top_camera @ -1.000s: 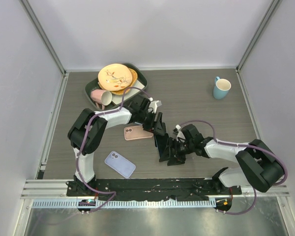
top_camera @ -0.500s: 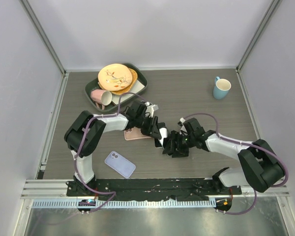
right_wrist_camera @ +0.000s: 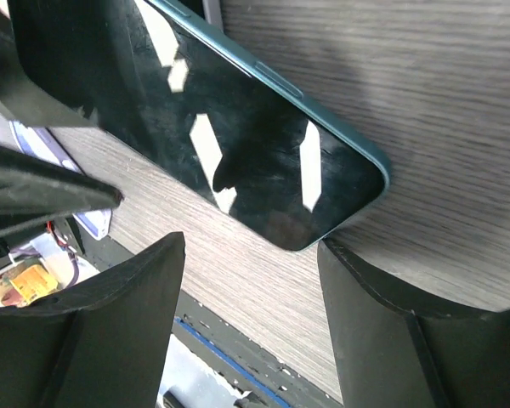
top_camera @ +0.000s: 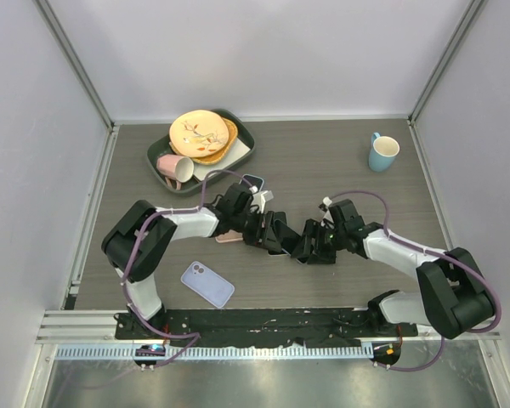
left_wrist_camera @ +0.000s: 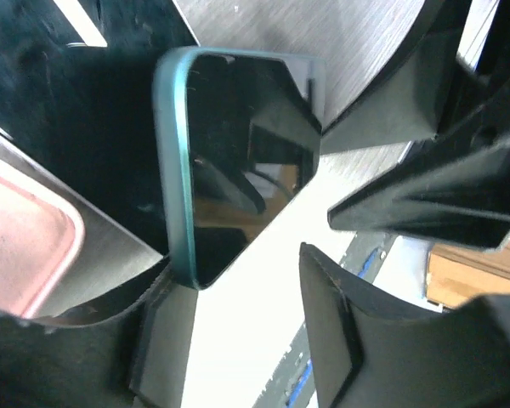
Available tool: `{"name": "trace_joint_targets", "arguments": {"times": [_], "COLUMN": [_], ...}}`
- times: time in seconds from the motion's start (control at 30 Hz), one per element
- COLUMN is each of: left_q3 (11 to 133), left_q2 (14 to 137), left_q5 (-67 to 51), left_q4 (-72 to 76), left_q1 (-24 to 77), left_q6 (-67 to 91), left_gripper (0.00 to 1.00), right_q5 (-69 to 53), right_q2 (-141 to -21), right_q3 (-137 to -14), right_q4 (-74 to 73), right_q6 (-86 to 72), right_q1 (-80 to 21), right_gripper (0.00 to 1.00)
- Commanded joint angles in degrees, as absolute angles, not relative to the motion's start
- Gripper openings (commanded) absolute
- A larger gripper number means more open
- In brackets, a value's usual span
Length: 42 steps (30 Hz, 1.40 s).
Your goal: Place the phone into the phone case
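Note:
The phone (left_wrist_camera: 238, 161), with a black screen and a teal edge, lies between my two grippers at mid-table. In the top view it is mostly hidden (top_camera: 282, 247). My left gripper (left_wrist_camera: 238, 340) is open; its left finger (left_wrist_camera: 157, 340) touches the phone's near corner. My right gripper (right_wrist_camera: 255, 340) is open; its right finger (right_wrist_camera: 408, 340) touches the phone's corner (right_wrist_camera: 238, 144). The pink phone case (top_camera: 228, 235) lies under my left arm, with only its edge showing, and it appears beside the phone in the left wrist view (left_wrist_camera: 25, 246).
A lavender phone case (top_camera: 207, 284) lies near the front left. A green tray (top_camera: 246, 136) at the back holds plates and a pink cup (top_camera: 173, 167). A blue mug (top_camera: 382, 152) stands at the back right.
My left gripper moved forward, now covering most of the pink case. My right gripper moved right and back. The phone, upright a second ago, now sits low between the two grippers.

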<state>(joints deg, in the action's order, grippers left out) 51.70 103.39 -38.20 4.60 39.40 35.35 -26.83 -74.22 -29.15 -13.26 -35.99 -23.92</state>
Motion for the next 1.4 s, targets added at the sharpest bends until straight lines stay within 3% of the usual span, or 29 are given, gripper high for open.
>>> {"name": "trace_joint_targets", "arguments": {"times": [0.0, 0.17, 0.5, 0.73, 1.37], "left_q3": [55.28, 58.27, 60.2, 63.37, 63.2], "left_q2": [98.35, 94.94, 97.02, 104.49, 109.86], "left_q5": [-34.55, -30.33, -34.35, -41.92, -43.59], "left_q4": [-8.06, -20.55, -13.81, -6.43, -2.2], "left_q1": [39.99, 39.9, 32.44, 30.5, 31.73], "left_q6": [27.45, 21.1, 25.48, 29.44, 32.7], "left_gripper": [0.59, 0.6, 0.66, 0.57, 0.44], "right_q5": [-21.89, -21.18, -20.22, -19.95, -29.35], "right_q2": [-73.13, -73.56, -74.27, -75.41, -82.62], "right_q3": [-29.44, -29.71, -30.23, -30.59, -31.29], "right_q4": [-13.01, -13.45, -14.33, -13.45, -4.23], "right_q6": [-33.05, -32.43, -31.73, -31.73, -36.12], "right_q1": [-22.68, -20.92, -19.16, -18.54, -18.19], "right_gripper": [0.7, 0.7, 0.7, 0.69, 0.64]}}
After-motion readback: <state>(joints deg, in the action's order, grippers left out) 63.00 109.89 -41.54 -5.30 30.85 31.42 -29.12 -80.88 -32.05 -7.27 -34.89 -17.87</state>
